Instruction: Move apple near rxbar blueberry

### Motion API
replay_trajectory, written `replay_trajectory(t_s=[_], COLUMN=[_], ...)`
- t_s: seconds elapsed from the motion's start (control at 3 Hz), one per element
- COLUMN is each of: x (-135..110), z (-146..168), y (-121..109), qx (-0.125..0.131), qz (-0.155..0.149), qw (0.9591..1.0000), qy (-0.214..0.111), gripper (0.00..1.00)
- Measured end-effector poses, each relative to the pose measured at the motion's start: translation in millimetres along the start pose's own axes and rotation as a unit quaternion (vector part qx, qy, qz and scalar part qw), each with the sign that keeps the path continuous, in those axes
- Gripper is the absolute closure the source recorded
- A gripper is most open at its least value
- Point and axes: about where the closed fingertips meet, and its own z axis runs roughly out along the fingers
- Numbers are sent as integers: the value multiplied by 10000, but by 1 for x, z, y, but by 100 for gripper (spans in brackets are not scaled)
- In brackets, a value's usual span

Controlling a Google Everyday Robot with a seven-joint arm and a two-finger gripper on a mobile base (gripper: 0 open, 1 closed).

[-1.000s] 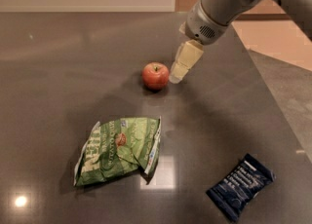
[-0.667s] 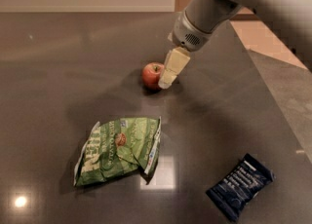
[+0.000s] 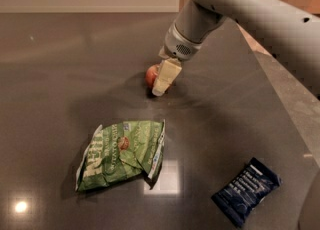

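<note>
Item, nearest, lower right: rxbar (image 3: 245,191), a dark navy wrapper with white lettering, lies flat and askew on the table (image 3: 55,69). It is the destination and sits well apart from everything else. Item, lower left of centre: green bag (image 3: 122,154), crumpled, flat on the table, with a small red picture on its face. It has no part in the task, and it lies left of a straight line from apple to rxbar, so that path looks open. Item, centre, farther back: apple (image 3: 151,74), red, resting on the table, only its left part showing because the gripper (image 3: 160,86) stands directly in front of it. The gripper is cream-coloured and angled down from the upper right, low at the table surface and against the apple, placed as if to take hold. Whether it grips the apple or is loose cannot be told. Item, farthest: grey arm (image 3: 240,9), reaching in from the upper right. The apple is well apart from the rxbar, so by judgement the carry is not yet begun.
</note>
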Motion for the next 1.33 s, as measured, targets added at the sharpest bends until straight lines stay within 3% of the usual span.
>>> replay_trajectory(t_s=[0.67, 1.0, 1.33], x=[2, 9, 24], z=[-4, -23, -50], y=[7, 20, 42], qx=[-60, -109, -167], qz=[-162, -248, -82], qw=[9998, 9996, 9998], qy=[14, 5, -44], gripper=[65, 88, 100])
